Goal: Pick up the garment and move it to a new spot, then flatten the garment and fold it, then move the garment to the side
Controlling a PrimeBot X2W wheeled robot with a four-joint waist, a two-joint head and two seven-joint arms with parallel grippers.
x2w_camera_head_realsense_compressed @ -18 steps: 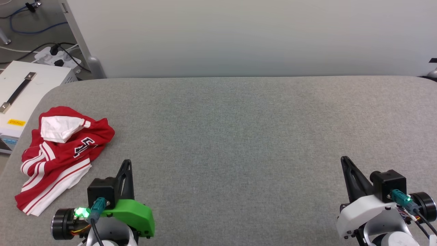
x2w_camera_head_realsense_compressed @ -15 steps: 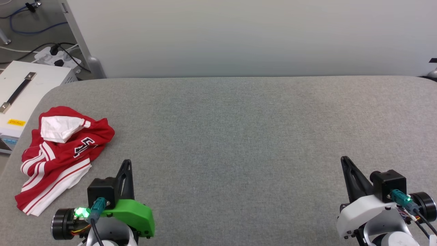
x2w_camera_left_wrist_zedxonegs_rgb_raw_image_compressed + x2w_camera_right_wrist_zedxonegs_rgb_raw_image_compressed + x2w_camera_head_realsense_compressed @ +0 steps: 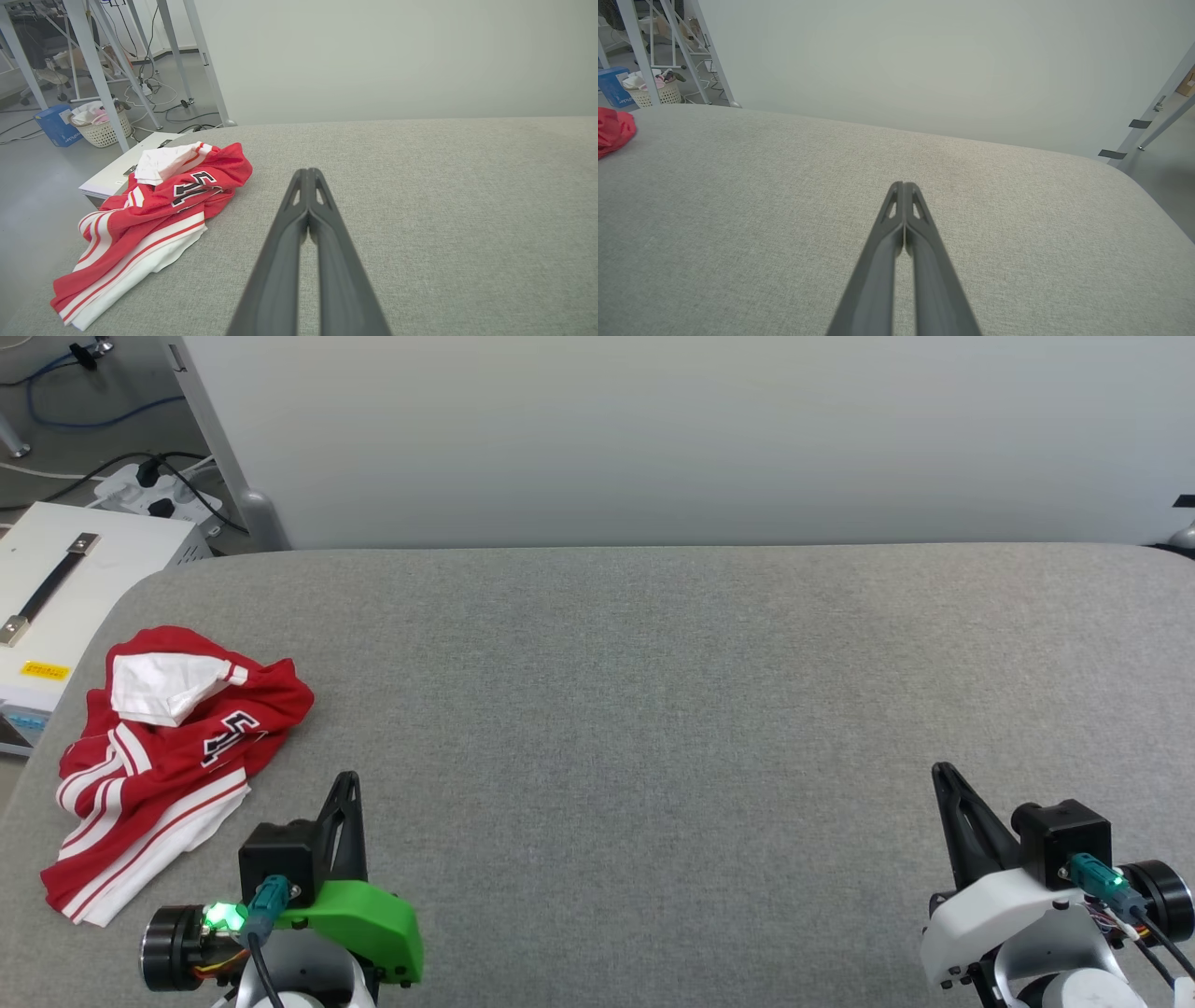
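The garment [image 3: 168, 747] is a red jersey with white sleeves, striped trim and black lettering, lying crumpled at the left edge of the grey padded table [image 3: 653, 709]. In the left wrist view the garment [image 3: 149, 214] lies left of my fingers. My left gripper [image 3: 347, 782] hovers near the front edge, just right of the garment, shut and empty [image 3: 308, 173]. My right gripper [image 3: 941, 773] sits far to the right, shut with nothing in it [image 3: 902, 185]. A red corner of the garment [image 3: 614, 130] shows at the left edge of the right wrist view.
A white case with a strap handle [image 3: 65, 597] stands off the table's left edge, with a power strip and cables [image 3: 159, 490] behind it. A pale wall panel [image 3: 653, 439] rises behind the table. Metal frame legs and a laundry basket [image 3: 100, 126] stand on the floor.
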